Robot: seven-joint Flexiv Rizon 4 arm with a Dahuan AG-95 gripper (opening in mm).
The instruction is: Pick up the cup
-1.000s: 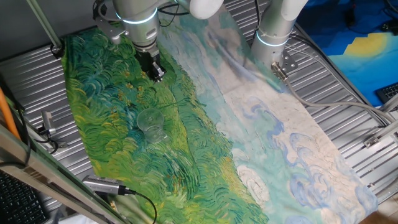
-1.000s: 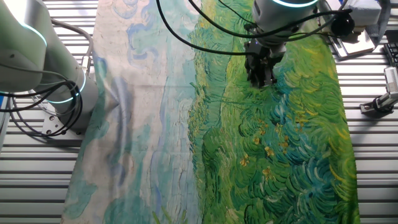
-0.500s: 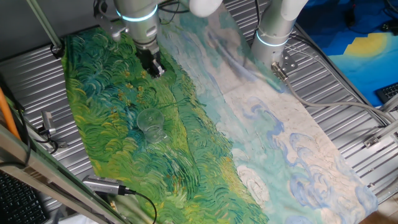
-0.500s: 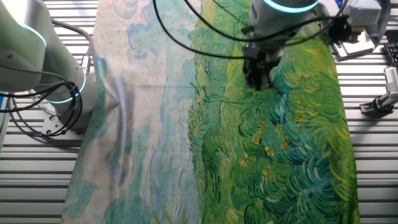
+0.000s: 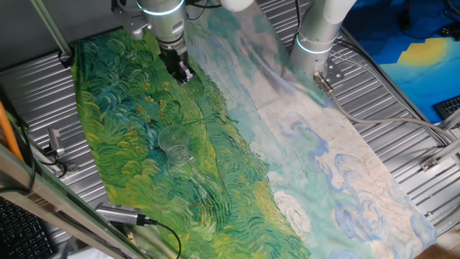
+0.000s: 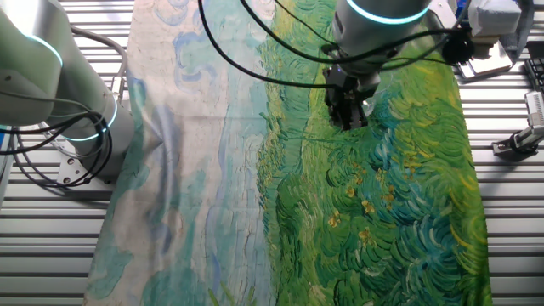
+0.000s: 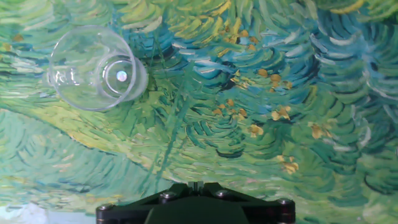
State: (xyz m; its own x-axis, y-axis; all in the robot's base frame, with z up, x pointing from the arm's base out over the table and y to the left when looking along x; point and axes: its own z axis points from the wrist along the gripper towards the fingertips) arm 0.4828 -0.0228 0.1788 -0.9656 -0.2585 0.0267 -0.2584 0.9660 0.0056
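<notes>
The cup (image 5: 175, 142) is small, clear and colourless, and stands on the green part of the painted cloth (image 5: 129, 122). In the hand view the cup (image 7: 96, 67) sits at the upper left, with its round rim and base showing. My gripper (image 5: 183, 75) hangs above the cloth, well behind the cup and apart from it. Its fingers are together and hold nothing. The gripper (image 6: 349, 121) also shows in the other fixed view, where I cannot make out the cup. In the hand view the gripper (image 7: 196, 185) shows only as a dark tip at the bottom edge.
The cloth covers a ribbed metal table (image 5: 402, 144). A second arm's base (image 5: 314, 43) stands at the back right. A clamp (image 5: 54, 144) and a cabled device (image 5: 118, 214) lie by the left edge. A grey box (image 6: 489, 34) sits by the cloth in the other fixed view.
My gripper has moved a little away from the cup, towards the back of the cloth, still shut. The cup has not moved.
</notes>
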